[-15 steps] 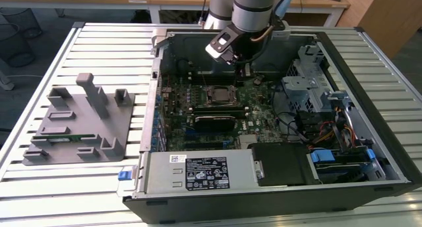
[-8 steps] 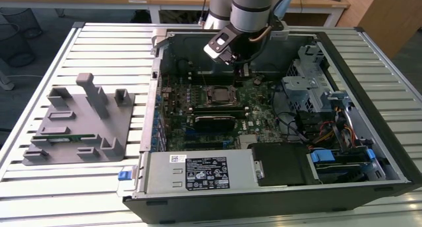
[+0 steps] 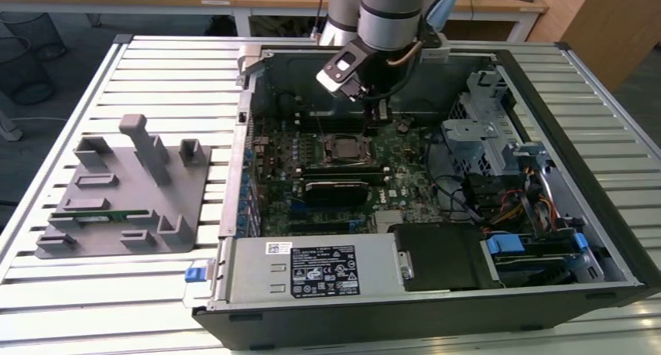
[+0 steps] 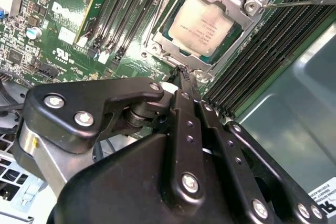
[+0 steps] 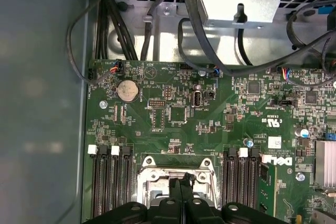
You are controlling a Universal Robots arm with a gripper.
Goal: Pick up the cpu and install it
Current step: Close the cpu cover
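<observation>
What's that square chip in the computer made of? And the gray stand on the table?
The cpu has what looks like a metal top: pale silver with a dull, brushed sheen. The gray stand looks like matte plastic, probably molded or printed: flat gray, no shine, blocky posts.

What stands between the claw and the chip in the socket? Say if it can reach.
Probably yes. The claw hangs close above the board beside the chip, whose top lies bare with no cable across it. Gripping its edges looks harder: a metal frame rims them.

Bright, even light — soft shadows inside case (image 3: 309, 80).
</observation>
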